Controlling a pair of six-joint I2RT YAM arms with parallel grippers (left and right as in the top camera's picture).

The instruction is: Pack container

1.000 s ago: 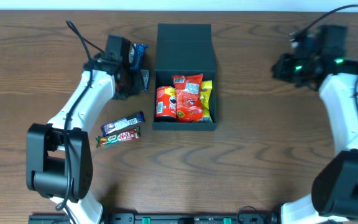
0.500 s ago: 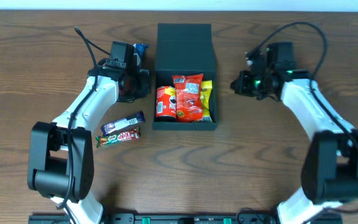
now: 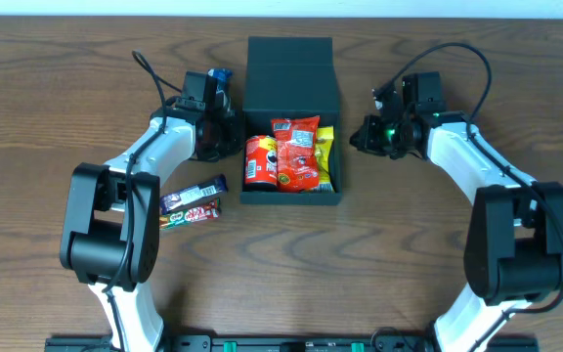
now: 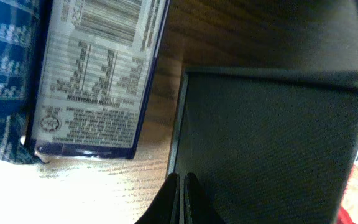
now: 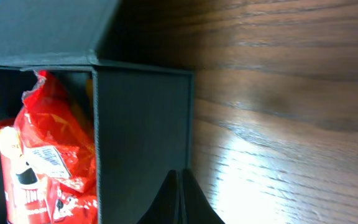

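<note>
Closing in on matte black square container (image 3: 291, 196), centred on wooden tabletop (image 3: 409, 264), red snack packets (image 3: 294, 152) inside: right gripper (image 5: 179, 177) is swung in from far side, left gripper (image 4: 181, 180) nudged nearer; both clenched, empty. Opening of both grippers is judged next.

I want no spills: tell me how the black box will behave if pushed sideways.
The box would probably slide flat rather than tip, since it looks low and wide. Its sides look straight and crisp, so it is likely stiff. The snacks inside, like the red bag, probably add little weight, so it may shift easily on the smooth wooden table.
</note>
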